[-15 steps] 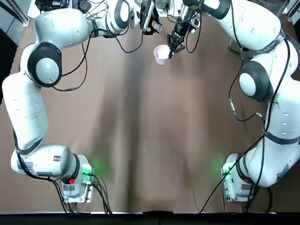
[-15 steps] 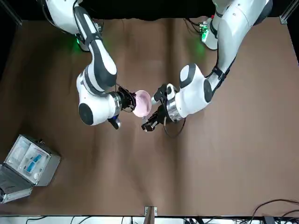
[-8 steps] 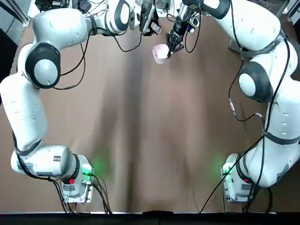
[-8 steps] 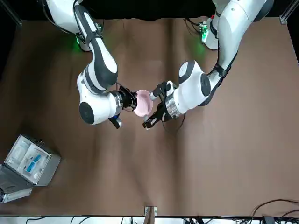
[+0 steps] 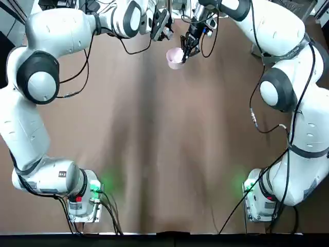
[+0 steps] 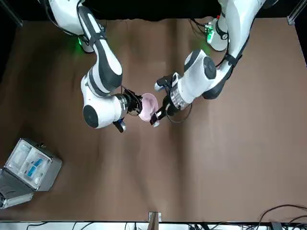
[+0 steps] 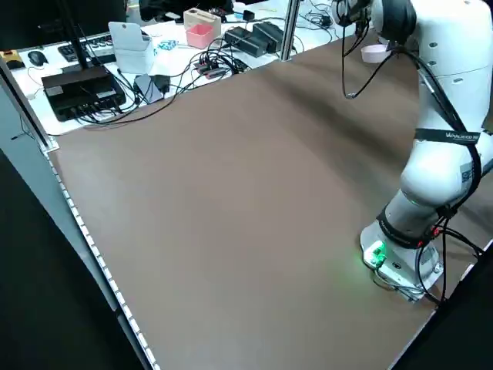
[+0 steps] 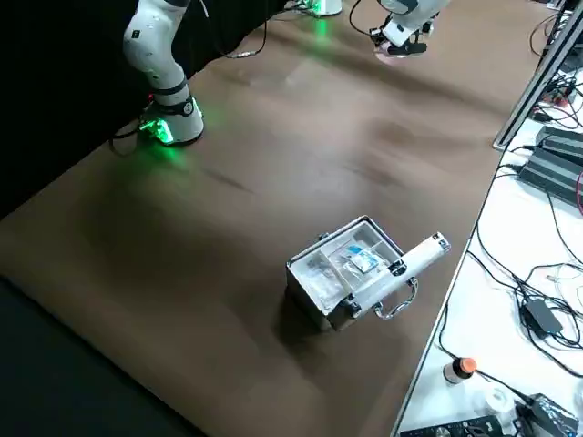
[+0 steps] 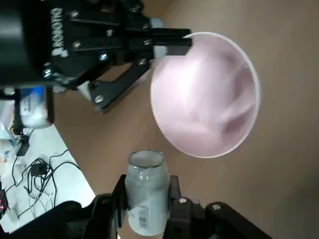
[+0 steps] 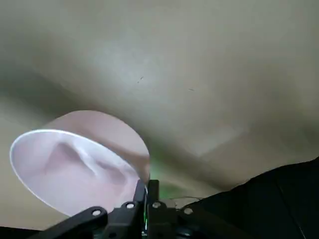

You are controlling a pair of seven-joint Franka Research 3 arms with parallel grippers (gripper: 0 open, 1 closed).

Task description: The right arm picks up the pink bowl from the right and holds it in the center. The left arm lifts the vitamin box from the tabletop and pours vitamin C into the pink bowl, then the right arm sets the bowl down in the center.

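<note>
Right now the vitamin box (image 9: 146, 191) is tipped, clamped in the left arm's jaws (image 9: 147, 199), its open mouth just short of the pink bowl (image 9: 205, 100) and aimed toward it. Beside it, the right arm's jaws (image 10: 147, 191) pinch the bowl's rim, holding it tilted above the worktop (image 5: 164, 144) near the far edge, centre.

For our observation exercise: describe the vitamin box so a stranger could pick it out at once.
Start at the pink bowl held up over the brown tabletop. Just beside its rim, the left end effector grips the vitamin box: a small whitish, labelled cylinder, far narrower than the bowl.
</note>
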